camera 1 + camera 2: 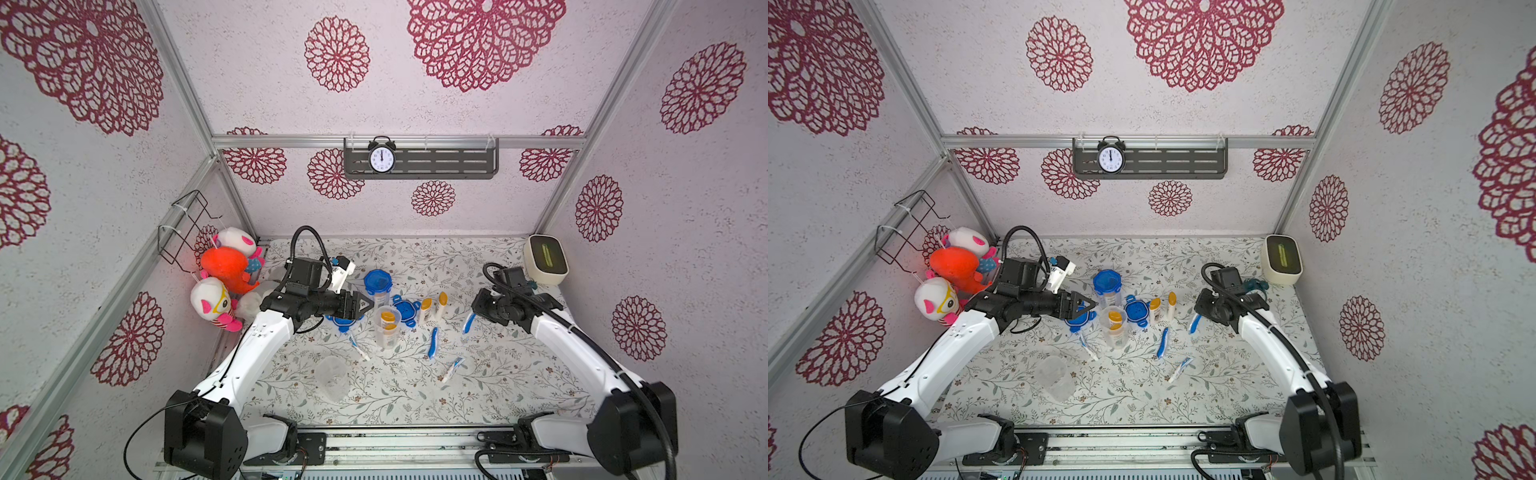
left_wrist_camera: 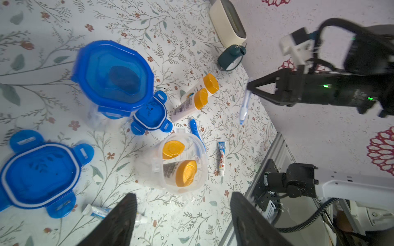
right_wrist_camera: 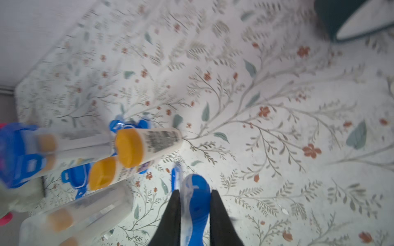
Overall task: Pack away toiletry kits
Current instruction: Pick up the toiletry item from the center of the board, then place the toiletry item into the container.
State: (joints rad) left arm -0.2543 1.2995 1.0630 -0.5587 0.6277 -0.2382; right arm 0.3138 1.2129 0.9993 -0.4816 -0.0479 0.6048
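**Toiletry kits part packed: blue toothbrush (image 3: 197,213) pinched in the right hand (image 3: 195,192)**

The right hand's fingers were pressed onto the toothbrush's broad handle, and it hung below the fingertips, apparently clear of the table (image 1: 519,382). It looked light, stiff and rather slick, so the wide handle seemed the soundest place to hold it. The open cup (image 1: 388,328), holding two orange-capped bottles, stood well apart from that hand, just in front of the left hand (image 1: 365,305), whose fingers were spread and empty. That thin clear cup would probably tip easily if knocked. A lidded cup (image 1: 378,286) stood just behind it. A second toothbrush (image 1: 433,343) lay on the table between the open cup and the right hand.
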